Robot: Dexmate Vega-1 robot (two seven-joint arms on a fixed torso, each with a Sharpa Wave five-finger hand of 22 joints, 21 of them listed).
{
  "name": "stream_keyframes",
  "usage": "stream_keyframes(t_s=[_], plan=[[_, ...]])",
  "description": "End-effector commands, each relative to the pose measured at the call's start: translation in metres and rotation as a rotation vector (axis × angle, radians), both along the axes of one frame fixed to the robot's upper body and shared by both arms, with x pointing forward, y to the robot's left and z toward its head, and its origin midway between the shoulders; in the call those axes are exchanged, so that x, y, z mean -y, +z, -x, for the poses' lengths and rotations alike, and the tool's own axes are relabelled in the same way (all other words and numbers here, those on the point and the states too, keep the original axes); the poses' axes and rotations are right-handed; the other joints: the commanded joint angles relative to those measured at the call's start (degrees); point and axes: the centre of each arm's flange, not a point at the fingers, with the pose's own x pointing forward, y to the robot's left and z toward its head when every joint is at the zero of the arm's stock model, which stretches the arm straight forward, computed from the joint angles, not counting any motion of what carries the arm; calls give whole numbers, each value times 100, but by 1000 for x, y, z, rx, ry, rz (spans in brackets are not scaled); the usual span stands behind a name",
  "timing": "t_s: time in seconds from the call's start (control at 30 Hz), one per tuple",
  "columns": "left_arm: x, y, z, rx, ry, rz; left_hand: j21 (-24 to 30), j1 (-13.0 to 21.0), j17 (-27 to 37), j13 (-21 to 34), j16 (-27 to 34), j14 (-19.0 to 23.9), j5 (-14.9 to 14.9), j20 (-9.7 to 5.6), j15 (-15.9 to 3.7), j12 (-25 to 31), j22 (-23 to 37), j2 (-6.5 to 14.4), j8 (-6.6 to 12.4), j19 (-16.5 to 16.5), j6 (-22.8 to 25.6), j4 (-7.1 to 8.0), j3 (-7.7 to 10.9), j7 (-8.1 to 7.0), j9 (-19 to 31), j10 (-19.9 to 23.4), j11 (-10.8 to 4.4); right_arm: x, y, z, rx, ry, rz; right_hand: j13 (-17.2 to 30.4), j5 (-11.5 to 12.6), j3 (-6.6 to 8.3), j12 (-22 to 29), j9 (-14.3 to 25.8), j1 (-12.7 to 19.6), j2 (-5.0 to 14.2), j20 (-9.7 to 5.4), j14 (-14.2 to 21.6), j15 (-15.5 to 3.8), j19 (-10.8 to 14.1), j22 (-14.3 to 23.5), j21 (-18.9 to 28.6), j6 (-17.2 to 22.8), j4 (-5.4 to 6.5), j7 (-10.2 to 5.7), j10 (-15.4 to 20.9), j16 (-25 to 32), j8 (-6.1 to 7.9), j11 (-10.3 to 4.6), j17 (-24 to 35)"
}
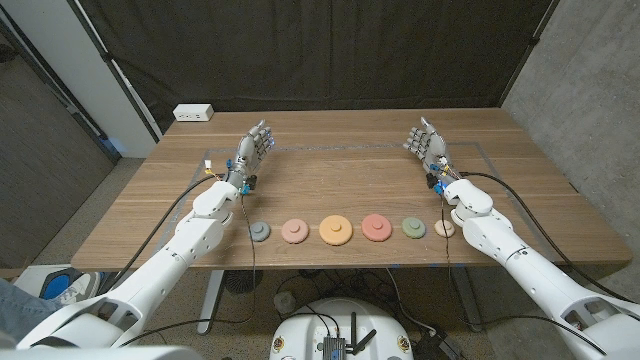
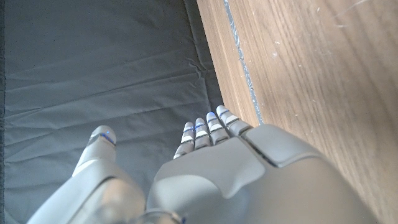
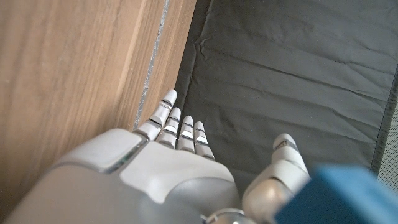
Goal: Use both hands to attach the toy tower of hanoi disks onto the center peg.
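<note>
Both your left hand (image 1: 254, 146) and right hand (image 1: 427, 142) stand open, empty, beyond the disks (image 1: 335, 230) (light, rigid, likely); pinch their rims.

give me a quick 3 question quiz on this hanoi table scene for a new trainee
1. True or false: the left hand is holding a disk.
2. How many disks lie in the row near the table's front edge?
3. Which disk lies nearest the right arm: A) the blue-grey disk, B) the orange disk, C) the small cream disk?

Key
1. False. Both it and the right hand are empty, fingers apart, far across the wooden table from the row.
2. Six: blue-grey, peach disk, orange, red disk, green disk, cream.
3. C.
</note>
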Motion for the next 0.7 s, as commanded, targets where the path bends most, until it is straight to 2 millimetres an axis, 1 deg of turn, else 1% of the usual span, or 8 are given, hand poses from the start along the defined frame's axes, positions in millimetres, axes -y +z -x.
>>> stream_keyframes(t_s=[0.03,0.27,0.5,0.57,0.6,0.63,0.67,0.7], plan=[[-4,0,0,12,-12,7,6,60,21,24,13,20,32,-189,17,24,9,-1,17,9,12,5,31,40,13,18,31,-8,1,3,10,-8,10,7,25,29,38,0,54,19,4,59,-8,79,29,16,25,6,19,75,39,40,-8,25],[-4,0,3,19,1,8,-7,71,21,25,6,32,32,-124,-3,20,9,10,7,-3,11,3,37,31,14,29,14,-9,1,2,8,-13,7,-14,22,27,33,-22,65,46,8,100,2,113,30,-18,46,-1,16,115,46,47,-2,13],[-2,-1,8,18,28,-1,88,81,33,28,113,468,31,-65,-124,41,20,12,-1,334,84,-3,41,-4,15,178,-71,-11,-1,1,20,-10,-3,-47,16,25,41,-54,83,103,102,321,33,215,36,-67,134,-10,-43,227,121,74,-42,-4],[-1,-1,9,17,37,0,121,72,45,30,148,667,32,103,-134,15,35,7,-11,464,96,1,39,-60,17,162,-148,-10,-1,3,21,-25,15,-60,12,19,44,-67,88,130,97,474,2,380,41,-55,164,-14,-62,285,178,80,-47,-8],[-1,-1,9,16,42,1,139,62,54,31,165,768,32,221,-158,4,46,6,-16,527,97,6,38,-83,18,153,-203,-9,-1,4,22,-37,15,-71,8,6,53,-78,91,156,63,659,-42,609,47,-31,174,-20,-108,369,249,78,-79,-7],[0,-1,10,15,47,1,156,46,65,32,202,923,34,352,-169,-2,60,8,-20,582,99,14,37,-121,18,153,-257,-9,-1,5,23,-45,19,-80,4,-10,75,-86,97,170,38,822,2,836,50,-12,203,-31,-211,494,311,83,-119,-5],[0,-1,10,14,48,0,170,41,69,33,211,971,35,387,-177,0,65,9,-21,621,99,16,38,-132,19,164,-253,-8,-2,5,23,-48,26,-88,2,-27,81,-89,102,179,19,1026,-31,1040,54,8,246,-41,-303,574,391,93,-151,1],[0,-1,10,12,49,4,183,35,73,33,227,1042,36,412,-174,0,70,10,-21,660,103,18,39,-156,19,171,-246,-7,-2,6,25,-55,23,-91,1,-38,72,-90,105,181,18,1153,-14,1123,56,8,246,-46,-299,587,441,89,-153,5]])
